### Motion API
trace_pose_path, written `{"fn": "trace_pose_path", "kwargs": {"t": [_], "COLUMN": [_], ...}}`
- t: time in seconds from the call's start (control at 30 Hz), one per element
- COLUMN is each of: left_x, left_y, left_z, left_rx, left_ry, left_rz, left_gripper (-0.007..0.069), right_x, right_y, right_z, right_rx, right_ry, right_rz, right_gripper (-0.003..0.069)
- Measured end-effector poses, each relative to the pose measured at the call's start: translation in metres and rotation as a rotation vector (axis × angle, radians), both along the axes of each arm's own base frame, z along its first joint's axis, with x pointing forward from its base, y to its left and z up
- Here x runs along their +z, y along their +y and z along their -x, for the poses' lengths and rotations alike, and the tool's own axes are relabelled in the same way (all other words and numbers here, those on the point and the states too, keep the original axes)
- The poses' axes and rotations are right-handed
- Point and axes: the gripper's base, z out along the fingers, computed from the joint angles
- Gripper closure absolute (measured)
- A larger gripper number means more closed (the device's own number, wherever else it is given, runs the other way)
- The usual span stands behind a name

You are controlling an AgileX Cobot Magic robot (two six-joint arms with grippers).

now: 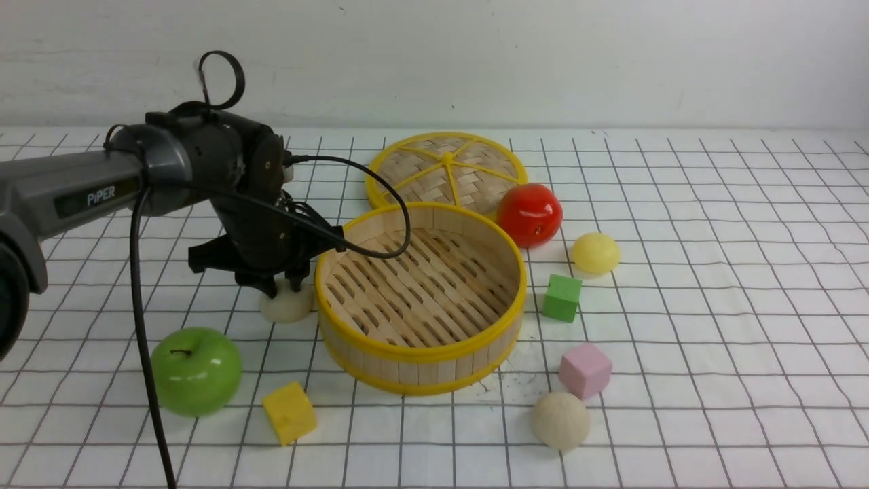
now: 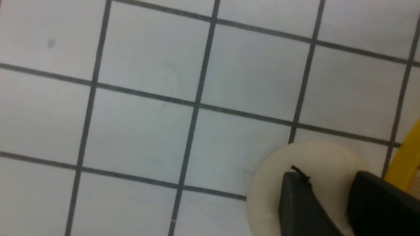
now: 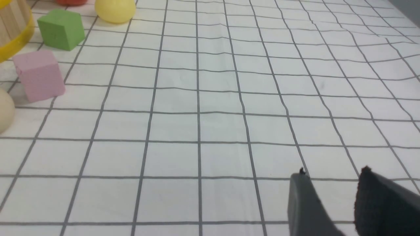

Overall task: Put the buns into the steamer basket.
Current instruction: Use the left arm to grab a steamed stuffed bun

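Observation:
The steamer basket point(image 1: 421, 353) stands empty at the table's middle; its yellow rim shows in the left wrist view point(image 2: 405, 154) and in the right wrist view point(image 3: 13, 36). A cream bun point(image 1: 286, 307) lies on the table against the basket's left side. My left gripper point(image 1: 282, 285) is directly above it, its jaws a little apart, fingertips at the bun's top point(image 2: 315, 157). The pale yellow bun point(image 1: 595, 252) lies right of the basket, also in the right wrist view point(image 3: 115, 9). A beige bun point(image 1: 560, 420) lies front right point(image 3: 5, 111). My right gripper point(image 3: 331, 173) is open, empty, over bare table.
The woven lid point(image 1: 445, 166) lies behind the basket, with a red apple point(image 1: 529, 214) beside it. A green apple point(image 1: 195, 370) and yellow cube point(image 1: 290, 412) sit front left. A green cube point(image 1: 562, 297) and pink cube point(image 1: 585, 370) sit right of the basket.

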Motion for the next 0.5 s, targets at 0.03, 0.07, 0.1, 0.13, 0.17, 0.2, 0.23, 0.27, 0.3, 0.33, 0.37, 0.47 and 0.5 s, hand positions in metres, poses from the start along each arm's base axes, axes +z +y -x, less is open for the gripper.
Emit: {"fn": "trace_pose_path", "kwargs": {"t": [0.03, 0.07, 0.1, 0.13, 0.17, 0.2, 0.23, 0.27, 0.3, 0.33, 0.37, 0.47, 0.5], "left_x": [0.0, 0.0, 0.0, 0.0, 0.0, 0.0, 0.0, 0.002, 0.002, 0.003, 0.006, 0.016, 0.022], "left_y": [0.0, 0.0, 0.0, 0.001, 0.002, 0.004, 0.006, 0.008, 0.009, 0.01, 0.013, 0.015, 0.016], "left_z": [0.0, 0.001, 0.001, 0.001, 0.001, 0.001, 0.001, 0.001, 0.001, 0.001, 0.002, 0.004, 0.006], "left_rx": [0.0, 0.0, 0.0, -0.004, -0.009, -0.012, -0.017, -0.018, -0.02, -0.017, -0.018, -0.027, -0.029], "left_ry": [0.001, 0.007, 0.007, 0.014, 0.018, 0.022, 0.027, 0.03, 0.034, 0.036, 0.043, 0.038, 0.033], "left_rz": [0.0, -0.003, -0.003, -0.007, -0.012, -0.013, -0.014, -0.012, -0.007, -0.004, 0.008, 0.042, 0.054], "left_gripper": [0.0433, 0.0477, 0.0483, 0.0531, 0.057, 0.0606, 0.0629, 0.0636, 0.0636, 0.0636, 0.0636, 0.0636, 0.0636], "right_x": [0.0, 0.0, 0.0, 0.0, 0.0, 0.0, 0.0, 0.0, 0.0, 0.0, 0.0, 0.0, 0.0], "right_y": [0.0, 0.0, 0.0, 0.0, 0.0, 0.0, 0.0, 0.0, 0.0, 0.0, 0.0, 0.0, 0.0], "right_z": [0.0, 0.0, 0.0, 0.0, 0.0, 0.0, 0.0, 0.0, 0.0, 0.0, 0.0, 0.0, 0.0], "right_rx": [0.0, 0.0, 0.0, 0.0, 0.0, 0.0, 0.0, 0.0, 0.0, 0.0, 0.0, 0.0, 0.0], "right_ry": [0.0, 0.0, 0.0, 0.0, 0.0, 0.0, 0.0, 0.0, 0.0, 0.0, 0.0, 0.0, 0.0], "right_rz": [0.0, 0.0, 0.0, 0.0, 0.0, 0.0, 0.0, 0.0, 0.0, 0.0, 0.0, 0.0, 0.0], "right_gripper": [0.0419, 0.0419, 0.0419, 0.0419, 0.0419, 0.0419, 0.0419, 0.0419, 0.0419, 0.0419, 0.0419, 0.0419, 0.0419]}}
